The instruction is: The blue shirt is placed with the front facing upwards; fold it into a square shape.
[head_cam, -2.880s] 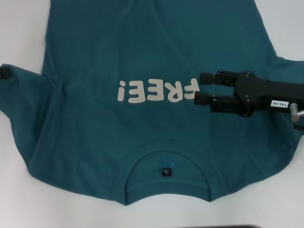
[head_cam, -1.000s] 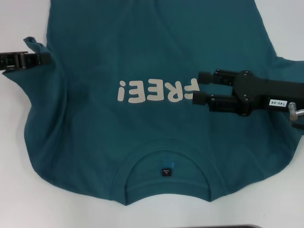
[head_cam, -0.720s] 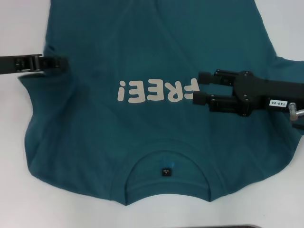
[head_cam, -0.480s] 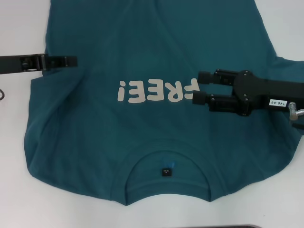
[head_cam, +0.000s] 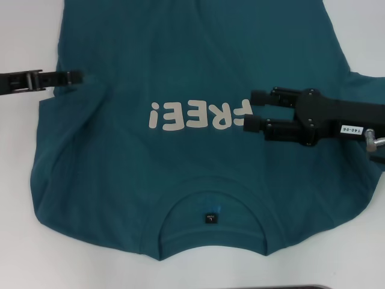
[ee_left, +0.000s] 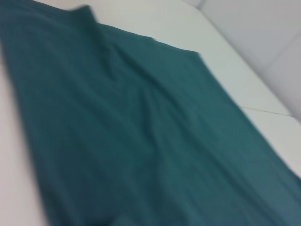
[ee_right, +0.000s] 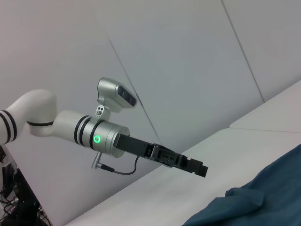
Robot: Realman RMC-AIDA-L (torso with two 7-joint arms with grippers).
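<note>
The left gripper (head_cam: 75, 76), a slim black tool reaching in from the robot's left, hangs at the left edge of the large dark teal-blue cotton T-shirt (head_cam: 198, 66), level with the cloth just beyond the chest lettering. Whether its fingers are apart or together cannot be told: it shows edge-on from the head, and the right wrist (ee_right: 200, 169) view, though it shows the whole gripper and its arm, has it side-on too, above a bunched fold of the shirt (ee_right: 254, 202). Below and beside this gripper the shirt's left edge lies folded inward, so no sleeve sticks out on that side.

The right gripper (head_cam: 254, 111) rests over the shirt's right chest, its two black fingers (head_cam: 267, 97) spread apart with nothing between them, their square tips just beside the "F" of the off-white "FREE!" lettering (head_cam: 200, 115). Nearer the robot from that gripper lie the ribbed round collar (head_cam: 210, 188) and the small black neck label (head_cam: 209, 218).

The shirt lies front up on the white table (head_cam: 30, 253), and its far part runs out of the head view. The left wrist view shows only wrinkled teal cloth (ee_left: 141, 141) on the pale tabletop (ee_left: 188, 28).
</note>
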